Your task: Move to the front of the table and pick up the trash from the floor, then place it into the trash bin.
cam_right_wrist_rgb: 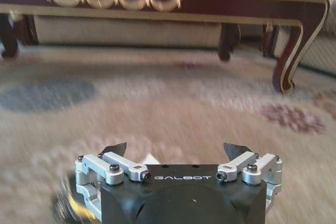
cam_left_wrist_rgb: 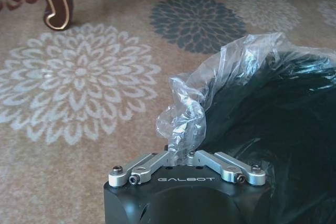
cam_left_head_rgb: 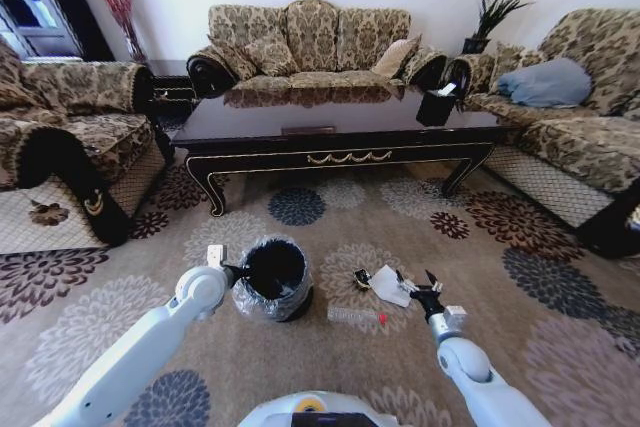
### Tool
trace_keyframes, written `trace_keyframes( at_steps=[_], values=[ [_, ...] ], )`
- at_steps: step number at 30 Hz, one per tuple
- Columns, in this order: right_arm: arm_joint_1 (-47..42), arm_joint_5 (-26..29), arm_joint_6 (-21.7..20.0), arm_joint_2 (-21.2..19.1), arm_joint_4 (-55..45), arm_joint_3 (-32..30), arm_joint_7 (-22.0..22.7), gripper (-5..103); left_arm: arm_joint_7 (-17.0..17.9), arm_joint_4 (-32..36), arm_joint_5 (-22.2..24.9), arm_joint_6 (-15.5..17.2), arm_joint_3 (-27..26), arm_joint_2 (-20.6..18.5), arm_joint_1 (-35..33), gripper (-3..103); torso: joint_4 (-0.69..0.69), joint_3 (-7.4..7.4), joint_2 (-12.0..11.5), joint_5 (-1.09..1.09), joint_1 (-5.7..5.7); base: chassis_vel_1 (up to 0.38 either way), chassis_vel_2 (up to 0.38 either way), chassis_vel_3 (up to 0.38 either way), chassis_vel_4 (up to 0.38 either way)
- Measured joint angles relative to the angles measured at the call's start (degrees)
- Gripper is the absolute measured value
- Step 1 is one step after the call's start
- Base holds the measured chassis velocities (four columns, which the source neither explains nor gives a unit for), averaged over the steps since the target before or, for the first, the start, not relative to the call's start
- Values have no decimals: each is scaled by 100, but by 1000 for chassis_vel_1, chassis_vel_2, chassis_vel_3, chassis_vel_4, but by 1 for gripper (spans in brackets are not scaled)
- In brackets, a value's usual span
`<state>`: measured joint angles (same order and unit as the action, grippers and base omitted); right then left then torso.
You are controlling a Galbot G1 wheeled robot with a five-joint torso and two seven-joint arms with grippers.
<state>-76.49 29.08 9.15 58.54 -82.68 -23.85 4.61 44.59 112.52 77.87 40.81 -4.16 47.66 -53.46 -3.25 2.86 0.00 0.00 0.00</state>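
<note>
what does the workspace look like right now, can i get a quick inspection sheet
surface: patterned floral carpet.
job's things: white wad, clear bottle and small dark wrapper lie on the carpet beside the black bin; table stands behind them.
clutter: black tissue holder on the table.
grippers: left gripper shut on the bin's plastic liner; right gripper open, just over the wad.
cables: nothing seen.
surroundings: sofas around the table, potted plant.

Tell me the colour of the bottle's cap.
Red; the bottle's cap shows best in the head view.
</note>
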Motion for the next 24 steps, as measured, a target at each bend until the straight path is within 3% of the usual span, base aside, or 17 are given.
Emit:
trace_keyframes(
  at_steps=[7,24],
  values=[
    [1063,-83,28,25,1413,783,-275,100,27,94,45,-4,12,-33,-42,2,9,0,0,-1,0,0,0,0,0],
    [2139,-151,171,385,3221,1298,-516,100,189,192,209,0,206,9,73,2,6,-1,0,0,0,0,0,0,0]
  ],
)
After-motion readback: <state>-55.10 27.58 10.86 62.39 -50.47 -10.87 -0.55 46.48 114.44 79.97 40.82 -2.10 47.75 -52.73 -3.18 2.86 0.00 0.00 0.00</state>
